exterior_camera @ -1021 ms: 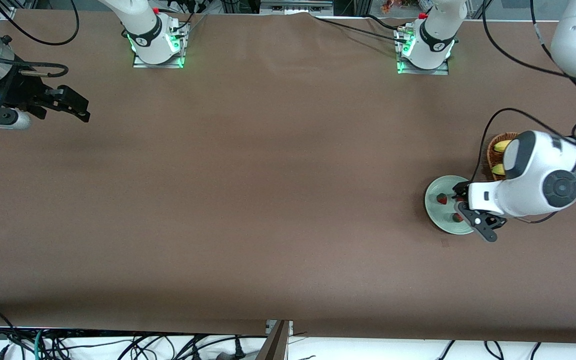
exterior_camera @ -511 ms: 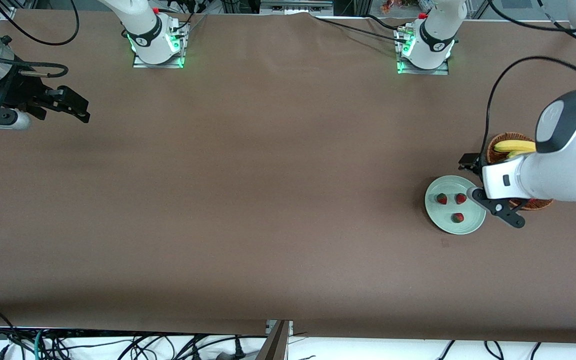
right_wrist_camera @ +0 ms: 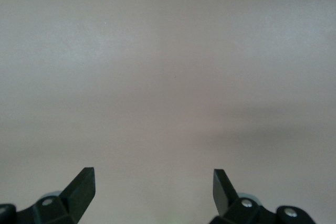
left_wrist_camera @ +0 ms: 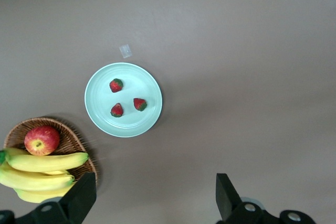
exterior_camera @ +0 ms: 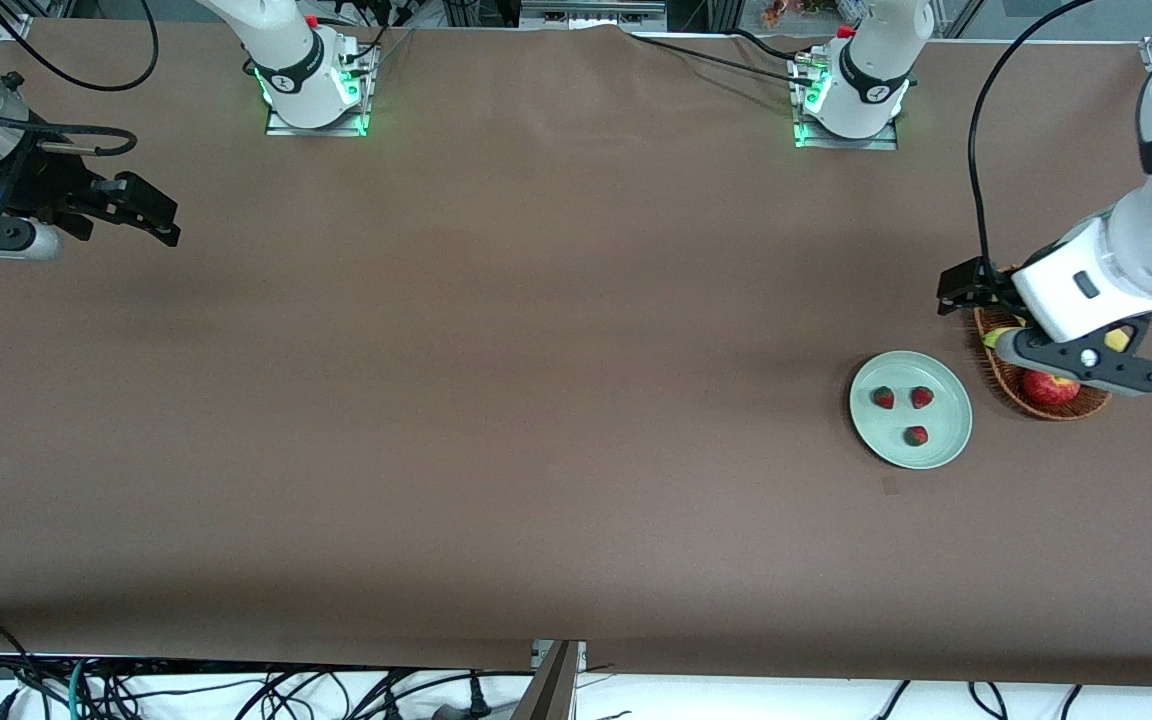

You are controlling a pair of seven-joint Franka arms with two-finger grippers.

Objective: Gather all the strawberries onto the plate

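Note:
Three strawberries [exterior_camera: 883, 398] [exterior_camera: 922, 397] [exterior_camera: 916, 435] lie on the pale mint-green plate [exterior_camera: 948, 440] toward the left arm's end of the table. In the left wrist view the plate [left_wrist_camera: 100, 103] holds the same berries [left_wrist_camera: 116, 85] [left_wrist_camera: 117, 110] [left_wrist_camera: 139, 104]. My left gripper [exterior_camera: 1051, 335] is open and empty, up in the air over the wicker basket [exterior_camera: 1011, 385] beside the plate; its jaws [left_wrist_camera: 155, 182] stand wide apart. My right gripper [exterior_camera: 161, 215] is open and empty, waiting at the right arm's end of the table [right_wrist_camera: 152, 174].
The basket [left_wrist_camera: 79, 140] holds a red apple [exterior_camera: 1049, 385] [left_wrist_camera: 42, 140] and bananas [exterior_camera: 1121, 338] [left_wrist_camera: 37, 174]. A small tape mark [exterior_camera: 889, 486] [left_wrist_camera: 125, 51] lies on the brown table nearer the front camera than the plate.
My left gripper has risen off the plate and moved to above the basket, uncovering all three strawberries on the plate. The right arm has not moved.

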